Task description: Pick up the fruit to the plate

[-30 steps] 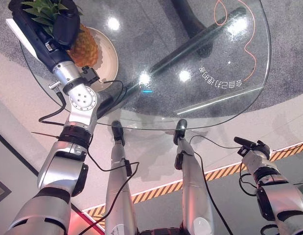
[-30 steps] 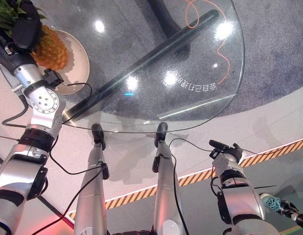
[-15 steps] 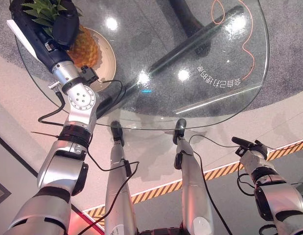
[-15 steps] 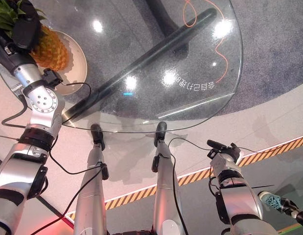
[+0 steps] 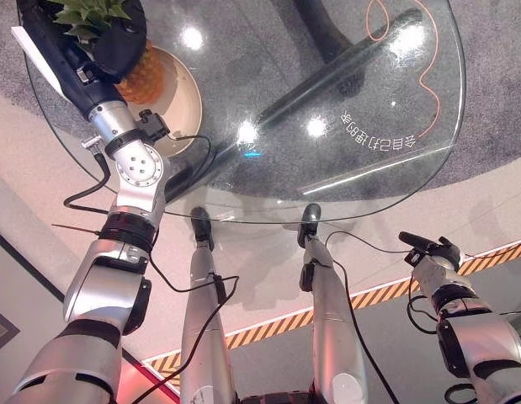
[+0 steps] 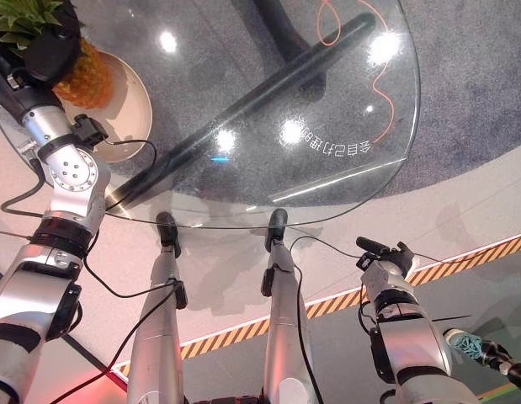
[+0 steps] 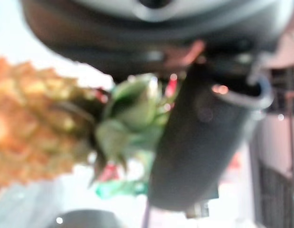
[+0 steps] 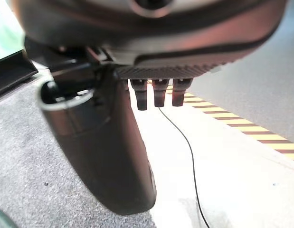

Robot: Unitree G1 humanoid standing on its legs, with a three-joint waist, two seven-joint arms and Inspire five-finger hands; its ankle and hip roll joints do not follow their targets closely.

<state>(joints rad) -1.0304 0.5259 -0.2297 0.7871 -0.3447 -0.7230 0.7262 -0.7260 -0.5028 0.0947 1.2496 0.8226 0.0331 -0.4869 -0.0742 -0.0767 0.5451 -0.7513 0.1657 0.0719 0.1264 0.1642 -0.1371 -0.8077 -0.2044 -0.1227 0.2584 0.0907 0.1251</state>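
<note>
- The pineapple (image 5: 140,74) is seen over the cream plate (image 5: 186,101) at the far left of the glass worktop (image 5: 344,93), its leafy crown pointing up and its long axis running across the left hand.
- The left robot hand (image 5: 117,42) is opening round the crown end of the fruit; in the left wrist view the leaves sit just beside the thumb.
- Whether the fruit's base rests on the plate cannot be told.
- The right robot hand (image 6: 386,254) is held low, well apart from the worktop, with relaxed fingers holding nothing.
- Release is judged to fall to the left arm, the nearer one.
</note>
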